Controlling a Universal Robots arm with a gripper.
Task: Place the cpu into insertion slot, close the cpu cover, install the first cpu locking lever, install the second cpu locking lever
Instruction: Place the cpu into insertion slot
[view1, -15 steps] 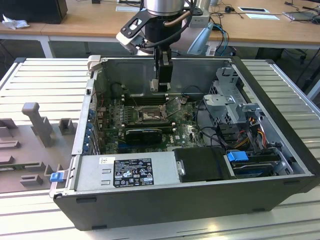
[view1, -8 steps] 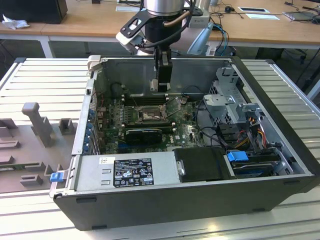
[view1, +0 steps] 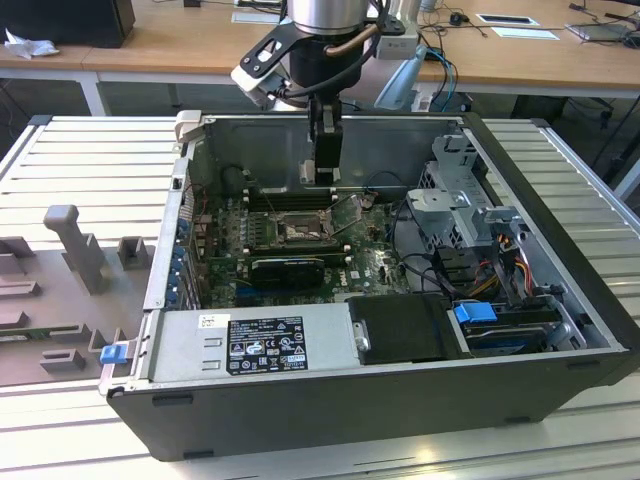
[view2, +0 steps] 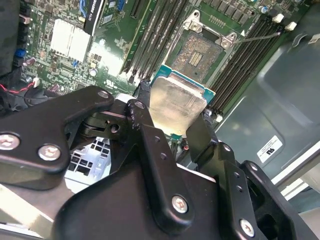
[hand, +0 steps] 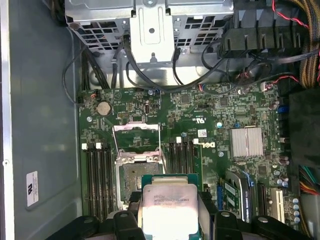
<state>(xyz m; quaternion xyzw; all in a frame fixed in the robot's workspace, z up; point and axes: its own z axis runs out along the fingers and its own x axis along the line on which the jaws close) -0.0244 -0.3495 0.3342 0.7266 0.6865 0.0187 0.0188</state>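
Observation:
My gripper (view1: 325, 172) hangs inside the open computer case, a little above the motherboard, and is shut on the cpu (view2: 177, 102). The cpu is a flat square chip with a pale silvery face, pinched at two opposite edges by the black fingers (view2: 145, 107); it also appears in the first wrist view (hand: 167, 207). The insertion slot (hand: 134, 175) lies bare just beyond the chip, its brownish centre exposed (view2: 200, 55), (view1: 300, 232). The cpu cover (hand: 136, 131) stands flipped open beside the slot. A thin wire lever (view2: 255, 36) is swung away from the socket.
Memory slots (hand: 97, 175) flank the socket on both sides. A long black card (view1: 285, 268) sits in front of it, then the power supply (view1: 250, 345). A metal drive cage (view1: 460, 200) and cables (view1: 500, 265) fill the exterior view's right. A silver heatsink (hand: 246, 141) is nearby.

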